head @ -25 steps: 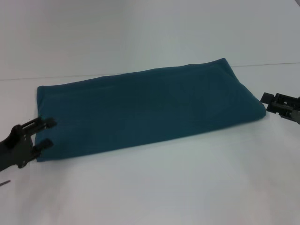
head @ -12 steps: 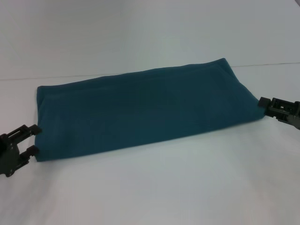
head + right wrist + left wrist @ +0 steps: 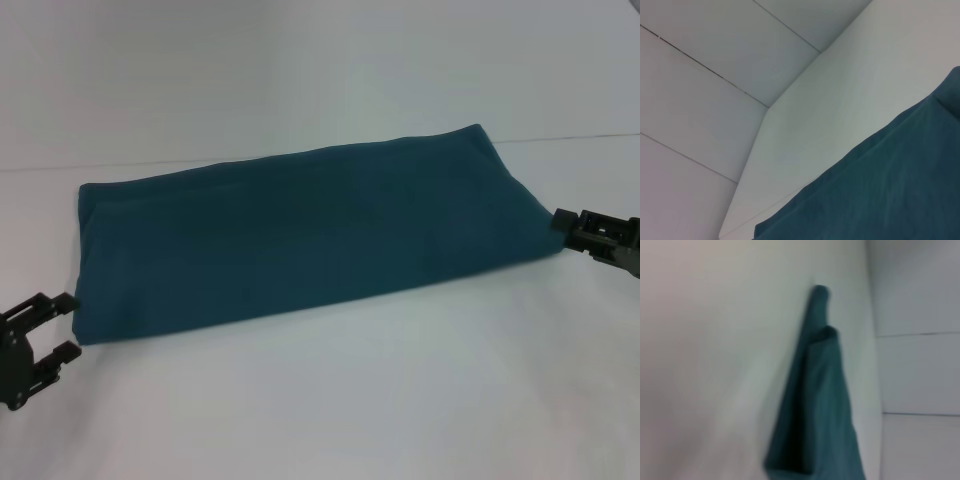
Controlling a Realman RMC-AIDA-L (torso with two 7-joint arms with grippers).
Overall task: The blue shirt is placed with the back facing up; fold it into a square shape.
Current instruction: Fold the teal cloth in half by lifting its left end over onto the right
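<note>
Nearest the robot, at the lower left of the head view, the left gripper [image 3: 62,326] sits low over the plain white table [image 3: 380,390] with its two black fingers [image 3: 52,305] spread apart and nothing between them; the upper fingertip is just beside the near left corner of the cloth, and contact cannot be confirmed.

Beyond it lies the one cloth in view, the blue shirt [image 3: 300,235] [image 3: 820,410] [image 3: 880,190], a dark teal-blue cotton garment folded into a single long flat band with its plain side up. It runs across the middle of the table, its left end nearer the robot and its right end farther away.

At the band's right end the right gripper [image 3: 562,224] has its black tip against the cloth edge; whether its fingers are spread or closed cannot be told.

Farthest back, a white wall [image 3: 300,70] rises behind the table.
</note>
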